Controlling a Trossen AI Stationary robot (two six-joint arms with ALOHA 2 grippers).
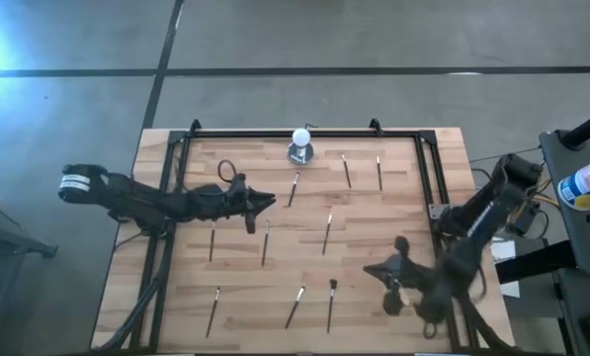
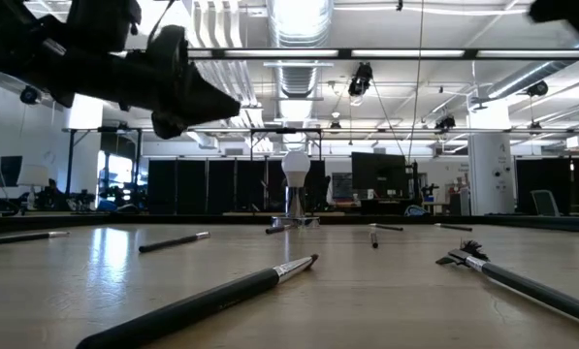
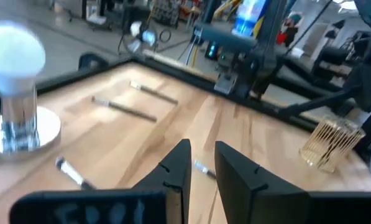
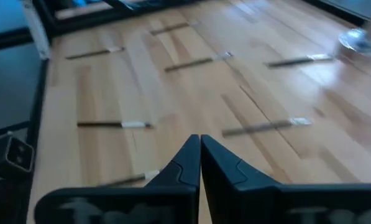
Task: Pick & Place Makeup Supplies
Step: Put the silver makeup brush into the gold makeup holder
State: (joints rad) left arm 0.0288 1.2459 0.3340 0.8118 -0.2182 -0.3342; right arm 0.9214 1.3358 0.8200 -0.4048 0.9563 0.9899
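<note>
Scattering across the wooden table (image 1: 374, 297) keeps the brushes (image 1: 328, 233) well apart, so each can be taken singly; they are slim dark sticks with silvery collars and small dark tips, lying flat on pale, smooth planks. The left gripper (image 1: 267, 201) is held above the table's middle, its fingers (image 3: 176, 171) parted by a narrow gap and holding nothing. The right gripper (image 1: 376, 271) is held well above the table near the right edge, fingers pressed together, empty. A white ball on a shiny round base (image 1: 300, 152) stands at the far edge; a ribbed clear cup (image 3: 332, 142) is seen beside the frame.
</note>
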